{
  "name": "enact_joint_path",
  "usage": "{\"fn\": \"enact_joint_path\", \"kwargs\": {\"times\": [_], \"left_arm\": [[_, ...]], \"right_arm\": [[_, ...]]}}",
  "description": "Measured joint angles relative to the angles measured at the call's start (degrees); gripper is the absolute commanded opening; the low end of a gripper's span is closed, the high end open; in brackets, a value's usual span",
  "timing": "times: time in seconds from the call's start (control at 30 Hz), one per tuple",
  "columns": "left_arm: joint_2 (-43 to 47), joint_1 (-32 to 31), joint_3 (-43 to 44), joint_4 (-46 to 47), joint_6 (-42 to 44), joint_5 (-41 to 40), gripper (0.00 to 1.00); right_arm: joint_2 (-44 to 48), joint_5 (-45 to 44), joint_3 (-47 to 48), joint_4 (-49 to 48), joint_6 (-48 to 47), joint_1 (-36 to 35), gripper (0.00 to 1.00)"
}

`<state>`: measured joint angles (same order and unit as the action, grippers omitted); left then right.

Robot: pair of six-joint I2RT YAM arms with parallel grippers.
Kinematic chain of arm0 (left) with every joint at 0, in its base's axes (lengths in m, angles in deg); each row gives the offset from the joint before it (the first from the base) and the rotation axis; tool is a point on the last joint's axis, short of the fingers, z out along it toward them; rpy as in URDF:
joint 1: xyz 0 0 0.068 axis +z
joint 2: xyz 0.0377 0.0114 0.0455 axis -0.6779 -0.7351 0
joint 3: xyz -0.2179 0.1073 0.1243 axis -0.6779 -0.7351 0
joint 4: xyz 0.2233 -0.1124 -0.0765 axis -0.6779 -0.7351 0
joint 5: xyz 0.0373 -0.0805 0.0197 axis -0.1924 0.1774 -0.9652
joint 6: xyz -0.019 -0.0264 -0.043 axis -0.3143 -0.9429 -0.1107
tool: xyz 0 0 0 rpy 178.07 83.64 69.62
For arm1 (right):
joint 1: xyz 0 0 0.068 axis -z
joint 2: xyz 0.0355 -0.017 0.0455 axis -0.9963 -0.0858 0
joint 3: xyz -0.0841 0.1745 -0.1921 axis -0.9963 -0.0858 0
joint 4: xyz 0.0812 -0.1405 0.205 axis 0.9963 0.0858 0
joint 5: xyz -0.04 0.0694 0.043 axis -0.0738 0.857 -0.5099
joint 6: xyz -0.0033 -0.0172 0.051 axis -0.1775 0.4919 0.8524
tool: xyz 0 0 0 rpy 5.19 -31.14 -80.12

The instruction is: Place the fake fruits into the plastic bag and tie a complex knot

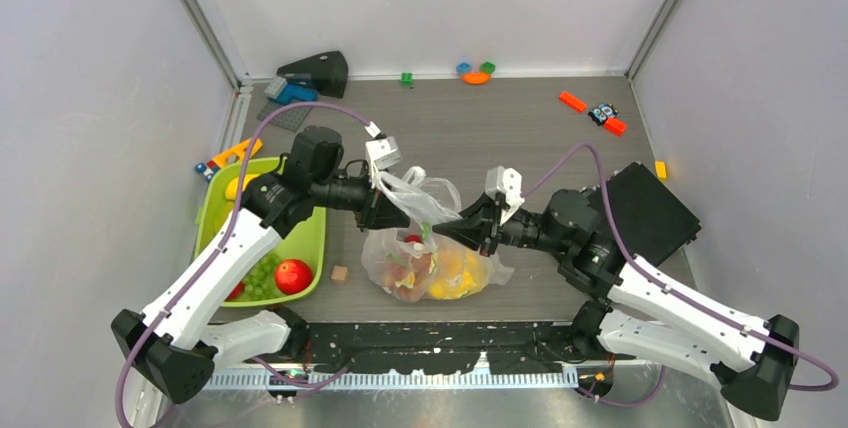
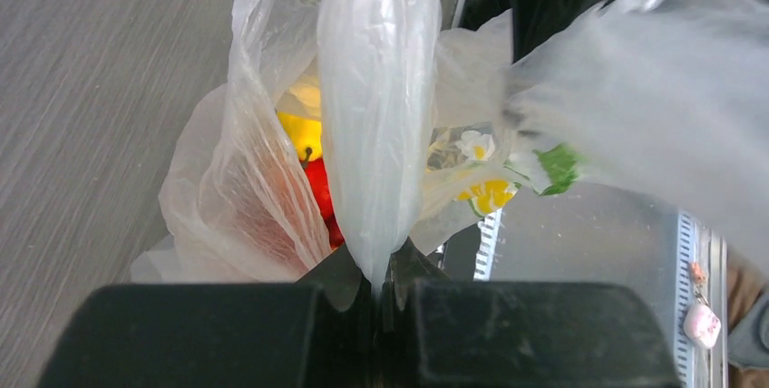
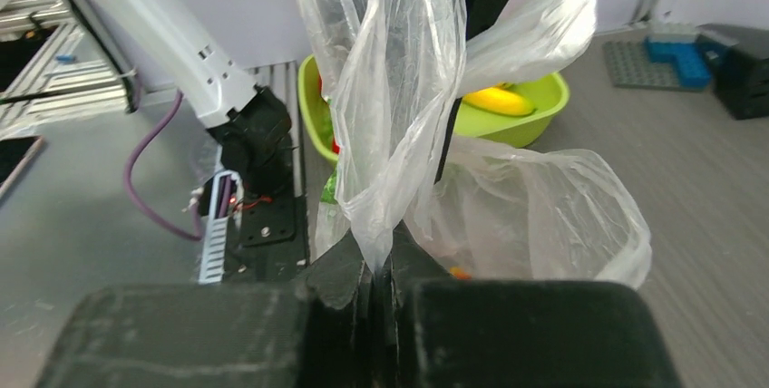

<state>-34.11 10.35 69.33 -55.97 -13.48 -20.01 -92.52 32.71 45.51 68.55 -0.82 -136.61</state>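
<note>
Left gripper (image 2: 381, 290): jaws pressed together on a handle loop (image 2: 372, 107) of the plastic bag (image 1: 395, 266). The strip is drawn taut, its long axis running 6 to 12 o'clock in the wrist view.
Right gripper (image 3: 381, 266): likewise clamped on a second handle loop (image 3: 399, 107), pointed to 12 o'clock.
Bag body: seen at centre in the top view, mouth gathered toward 12 o'clock.
Fake fruits (image 1: 455, 278): yellow and red pieces seen inside the bag. An apple (image 1: 293, 275) and grapes (image 1: 262, 273) lie in the green tray (image 1: 212, 216) at 9 o'clock.

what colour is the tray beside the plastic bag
Lime green. The tray shows best in the top external view.
</note>
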Motion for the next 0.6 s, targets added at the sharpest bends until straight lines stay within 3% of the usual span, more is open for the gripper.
{"fn": "enact_joint_path", "kwargs": {"times": [0.1, 0.23, 0.6], "left_arm": [[0.07, -0.07, 0.0, -0.33, 0.61, 1.64, 0.01], [0.61, -0.07, -0.04, -0.33, 1.27, 3.15, 0.12], [1.73, -0.07, -0.26, 0.0, 1.51, 5.79, 0.53]], "right_arm": [[-1.66, 4.2, 0.0, -0.07, 1.51, 1.33, 0.05], [-2.47, 8.48, -0.02, -0.7, 3.91, 3.06, 0.05], [-3.63, 13.22, -0.55, -2.69, 7.52, 5.38, 0.05]]}}
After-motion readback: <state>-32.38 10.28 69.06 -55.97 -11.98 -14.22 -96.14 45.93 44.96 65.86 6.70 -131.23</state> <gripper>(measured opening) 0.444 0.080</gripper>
